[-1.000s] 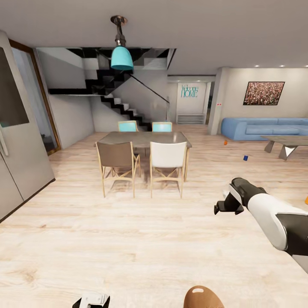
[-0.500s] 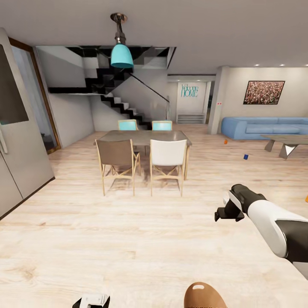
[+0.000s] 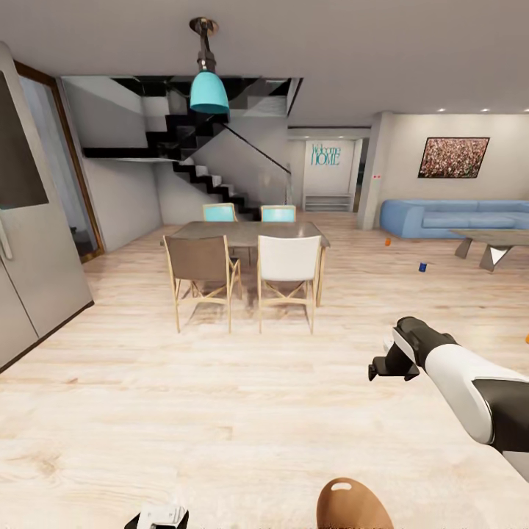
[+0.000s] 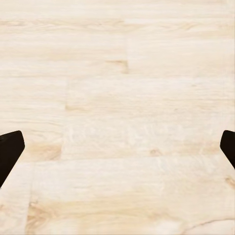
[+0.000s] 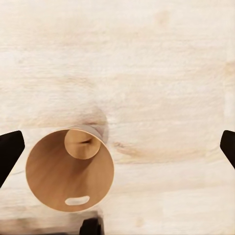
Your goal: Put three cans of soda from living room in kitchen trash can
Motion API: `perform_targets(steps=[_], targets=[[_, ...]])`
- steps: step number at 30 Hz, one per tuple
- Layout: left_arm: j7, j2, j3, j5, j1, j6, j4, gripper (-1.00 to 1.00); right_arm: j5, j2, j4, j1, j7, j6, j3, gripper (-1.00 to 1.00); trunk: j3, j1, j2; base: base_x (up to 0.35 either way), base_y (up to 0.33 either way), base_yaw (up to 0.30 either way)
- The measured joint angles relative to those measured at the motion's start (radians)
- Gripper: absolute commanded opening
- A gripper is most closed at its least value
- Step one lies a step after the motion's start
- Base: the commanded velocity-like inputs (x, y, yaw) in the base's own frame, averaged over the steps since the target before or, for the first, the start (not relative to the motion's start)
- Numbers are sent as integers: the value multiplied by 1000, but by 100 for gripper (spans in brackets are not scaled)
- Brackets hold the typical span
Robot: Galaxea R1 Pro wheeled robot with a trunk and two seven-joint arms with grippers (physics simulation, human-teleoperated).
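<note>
tash can (image 5: 58, 183) upright on floor (image 5: 161, 73), empty inside

You see a pale, matt wood-plank floor (image 3: 220, 411), a smooth tan wooden round bin (image 5: 58, 178), and a glossy white-and-black plastic right arm (image 3: 470, 382).

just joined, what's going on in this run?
The robot is on the wood floor by the dining table, facing the living room. Both grippers are open and empty: the right gripper is held out ahead, and the left gripper points at bare floor. The trash can stands on the floor under the right wrist, with nothing inside. An orange soda can and a blue soda can sit on the floor near the blue sofa. No can picked up yet.
</note>
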Motion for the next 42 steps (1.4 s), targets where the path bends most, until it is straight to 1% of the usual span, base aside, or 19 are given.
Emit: perform_targets(steps=[27, 33, 42], targets=[[0, 0, 0, 0, 0, 4, 0, 100, 0, 1, 0, 0, -1, -3, 0, 100, -85, 104, -189, 0, 0, 0], [-1, 1, 0, 3, 0, 3, -1, 100, 0, 7, 0, 0, -2, -3, 2, 100, -103, 127, -231, 0, 0, 0], [-1, 2, -1, 1, 0, 4, 0, 100, 0, 5, 1, 1, -2, -3, 2, 100, -132, 161, -294, 0, 0, 0]])
